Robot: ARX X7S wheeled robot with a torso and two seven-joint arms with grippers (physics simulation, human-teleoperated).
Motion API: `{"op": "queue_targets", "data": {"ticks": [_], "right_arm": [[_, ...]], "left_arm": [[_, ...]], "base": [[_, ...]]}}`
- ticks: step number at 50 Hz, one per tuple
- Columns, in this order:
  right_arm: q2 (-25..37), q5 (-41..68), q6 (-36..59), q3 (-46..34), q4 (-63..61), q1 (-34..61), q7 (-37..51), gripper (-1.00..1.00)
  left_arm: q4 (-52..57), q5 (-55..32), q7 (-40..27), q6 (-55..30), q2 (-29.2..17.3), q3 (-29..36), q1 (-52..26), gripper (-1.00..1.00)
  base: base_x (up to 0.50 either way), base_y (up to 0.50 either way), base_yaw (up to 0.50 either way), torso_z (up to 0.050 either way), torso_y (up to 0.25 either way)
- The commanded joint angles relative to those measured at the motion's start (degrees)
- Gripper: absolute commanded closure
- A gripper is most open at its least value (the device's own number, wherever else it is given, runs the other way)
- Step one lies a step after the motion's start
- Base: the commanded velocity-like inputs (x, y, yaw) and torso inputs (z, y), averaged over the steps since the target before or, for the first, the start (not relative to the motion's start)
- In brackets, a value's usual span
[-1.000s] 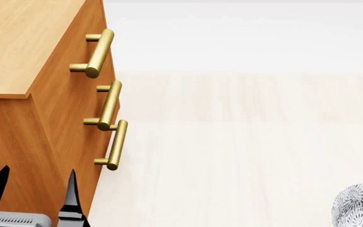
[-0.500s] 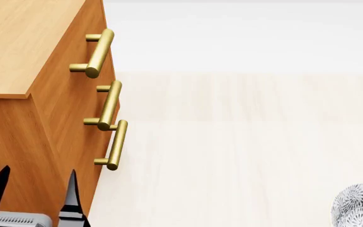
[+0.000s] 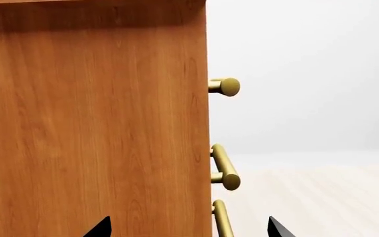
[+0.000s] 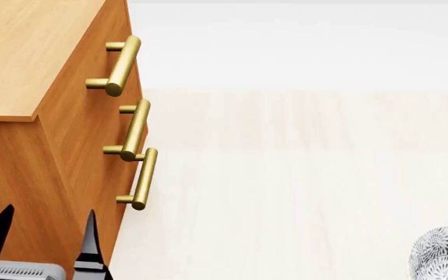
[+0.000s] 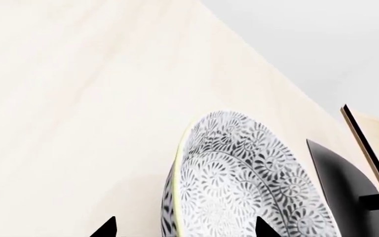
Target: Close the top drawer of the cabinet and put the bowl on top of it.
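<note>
The orange-brown cabinet [image 4: 21, 52] fills the left of the head view. Its top drawer [image 4: 100, 64], with a brass bar handle [image 4: 123, 64], looks flush with the two drawers below. My left gripper [image 4: 41, 239] is open low beside the cabinet. In the left wrist view it [image 3: 189, 229] faces the cabinet's side panel [image 3: 91, 123], nothing between its fingers. The patterned bowl [image 4: 445, 254] sits at the head view's bottom right. My right gripper [image 5: 185, 229] is open, and the rim of the bowl [image 5: 242, 177] lies between its fingertips. It is out of sight in the head view.
Pale wood surface [image 4: 302, 175] stretches right of the cabinet. The two lower drawer handles [image 4: 137, 131] stick out from the cabinet front. Beyond the bowl, the right wrist view shows a black base [image 5: 341, 187] and a pale wooden board edge [image 5: 367, 153].
</note>
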Motion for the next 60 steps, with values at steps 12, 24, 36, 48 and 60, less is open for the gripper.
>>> {"op": "queue_targets", "data": {"ticks": [12, 24, 36, 48, 60], "right_arm": [[-1.0, 0.6, -1.7, 0.5, 2.7, -1.5, -0.4, -1.00], [-1.5, 0.7, -2.3, 0.7, 3.6, -2.3, -0.3, -1.00], [-2.5, 0.5, -3.4, 1.1, 5.3, -3.0, -0.6, 1.00], [-3.2, 0.3, -3.7, 1.6, 5.7, -2.8, -1.0, 1.00], [7.4, -1.9, -0.9, 8.0, -12.2, 9.3, 0.1, 1.00]], "left_arm": [[-0.3, -0.2, -0.2, 0.4, -0.2, 0.2, -0.1, -1.00], [-0.4, -0.4, -0.3, 0.4, -0.4, 0.3, -0.1, -1.00], [-0.3, -0.5, -0.5, 0.6, -0.5, 0.5, 0.1, -1.00], [-1.4, -0.7, -0.3, 1.6, -0.3, 0.7, 0.1, -1.00], [-1.4, -0.3, -0.8, 1.1, -0.1, 1.3, -0.3, -1.00]], "base": [[0.00, 0.00, 0.00, 0.000, 0.000], [0.00, 0.00, 0.00, 0.000, 0.000], [0.00, 0.00, 0.00, 0.000, 0.000], [0.00, 0.00, 0.00, 0.000, 0.000], [0.00, 0.00, 0.00, 0.000, 0.000]]}}
